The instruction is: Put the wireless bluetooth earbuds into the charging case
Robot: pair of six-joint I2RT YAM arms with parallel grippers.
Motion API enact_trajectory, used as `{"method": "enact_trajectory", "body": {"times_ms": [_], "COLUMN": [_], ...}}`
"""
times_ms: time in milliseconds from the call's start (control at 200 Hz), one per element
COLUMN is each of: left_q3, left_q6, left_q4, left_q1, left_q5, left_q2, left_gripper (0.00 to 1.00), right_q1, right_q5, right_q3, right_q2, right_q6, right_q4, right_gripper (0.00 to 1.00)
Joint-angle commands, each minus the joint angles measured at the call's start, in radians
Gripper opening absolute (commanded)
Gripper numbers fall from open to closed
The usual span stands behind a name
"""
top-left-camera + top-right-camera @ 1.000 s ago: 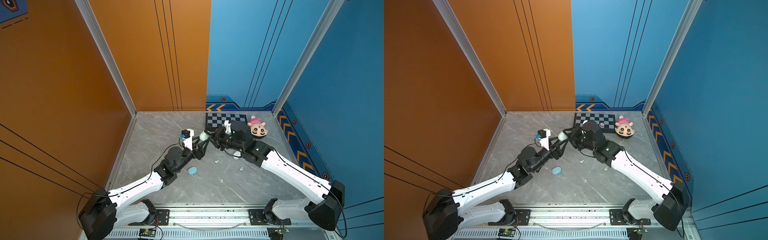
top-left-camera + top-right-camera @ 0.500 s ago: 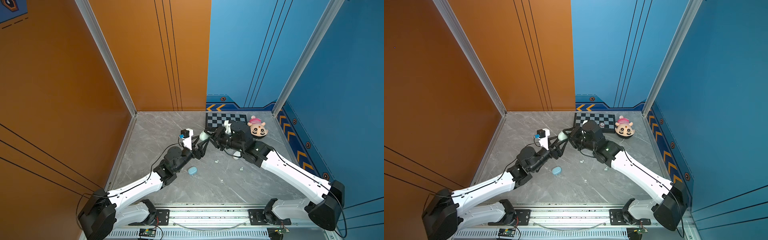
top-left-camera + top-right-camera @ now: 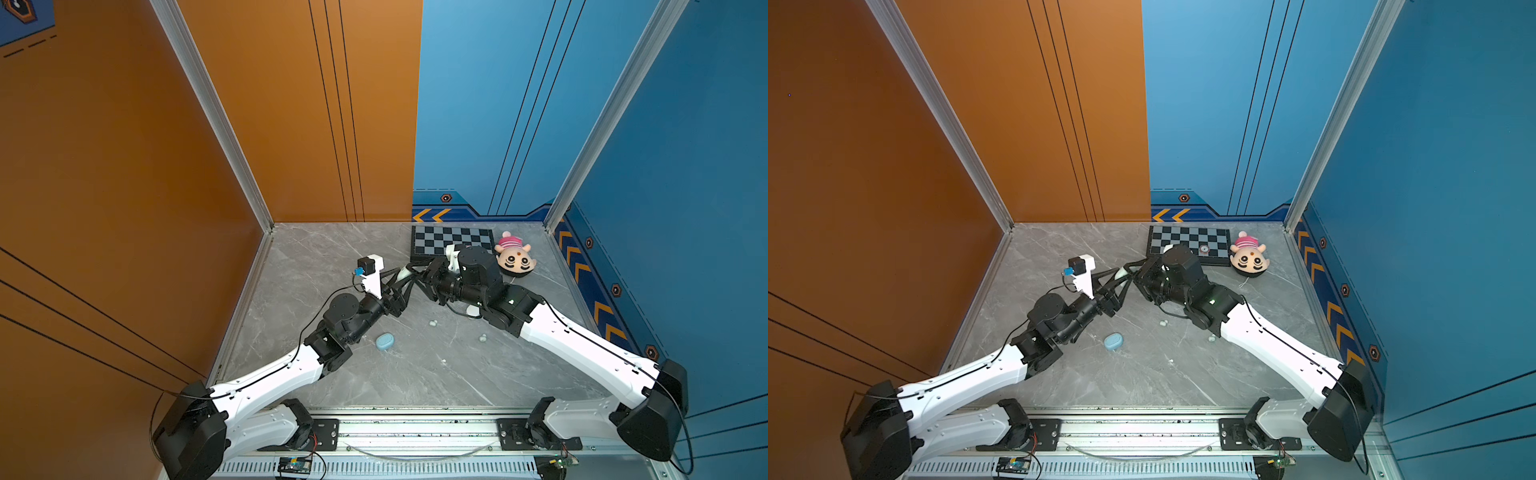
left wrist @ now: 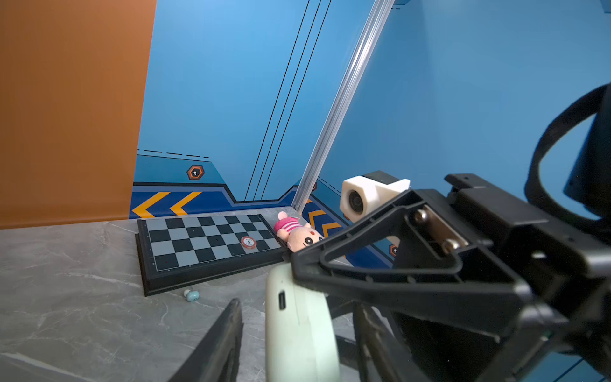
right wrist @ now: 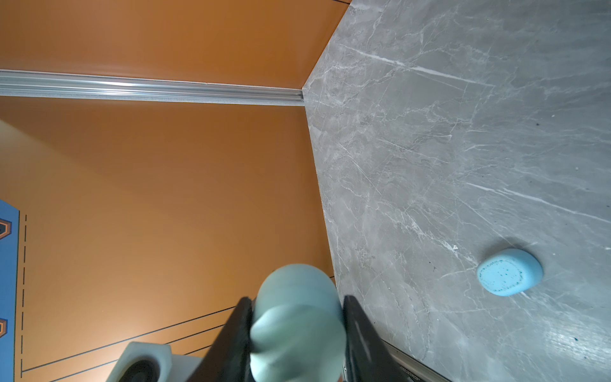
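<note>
mint case [image 5: 297, 325] | blue case [image 3: 385, 341] | black-grey checked board [image 3: 453, 240] | grey marbled table [image 3: 415, 376]

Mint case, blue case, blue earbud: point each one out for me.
mint case [image 5: 297, 327]: right wrist view, middle of its shell.
blue case [image 3: 385, 341]: in a top view, middle of its top face.
blue earbud [image 4: 193, 295]: left wrist view, its rounded body.

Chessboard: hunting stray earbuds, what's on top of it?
Only a red-and-white chip shows on the chessboard; the right arm covers its near edge in both top views.
</note>
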State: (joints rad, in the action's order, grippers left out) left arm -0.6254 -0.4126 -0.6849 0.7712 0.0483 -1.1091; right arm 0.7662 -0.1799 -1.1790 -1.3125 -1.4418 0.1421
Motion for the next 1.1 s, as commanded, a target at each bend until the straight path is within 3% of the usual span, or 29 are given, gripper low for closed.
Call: {"method": "enact_trajectory", "body": {"times_ms": [0, 110, 210, 350, 526, 931, 1091], "left_q3": [-0.037, -0.044, -0.048, -0.043, -0.031, -0.039, -0.032], "left_q6": [-0.002, -0.007, -0.01, -0.017, -0.014, -0.009, 0.0], "left_q4": [-0.019, -0.019, -0.019, -0.019, -0.019, -0.018, -0.011], "left_q1": [-0.009, -0.008, -0.009, -0.009, -0.011, -0.018, -0.025], "left_q5": [-0.026, -0.036, -0.038, -0.03, -0.016, -0.043, -0.048], "left_q2": [-0.004, -0.015, -0.02, -0.021, -0.008, -0.012, -0.001], "left_gripper": [0.47, 0.39, 0.38, 0.47, 0.48, 0.18, 0.11], "right_q1": [0.006, 0.008, 0.008, 0.011, 0.011, 0.015, -0.002], "right_q5": [-0.012, -0.016, -0.017, -0.017, -0.012, -0.021, -0.026], "right_q3": [0.01, 0.012, 0.016, 0.016, 0.015, 0.02, 0.029], "right_q2": [0.022, 0.025, 0.025, 0.025, 0.03, 0.028, 0.038], "right_q6": [-0.01, -0.012, -0.014, -0.013, -0.013, -0.01, 0.012], "right_q4": [-0.039, -0.061, -0.087, -0.106, -0.109, -0.103, -0.093], "right_gripper": [0.25, 0.25, 0.25, 0.25, 0.25, 0.26, 0.38]}}
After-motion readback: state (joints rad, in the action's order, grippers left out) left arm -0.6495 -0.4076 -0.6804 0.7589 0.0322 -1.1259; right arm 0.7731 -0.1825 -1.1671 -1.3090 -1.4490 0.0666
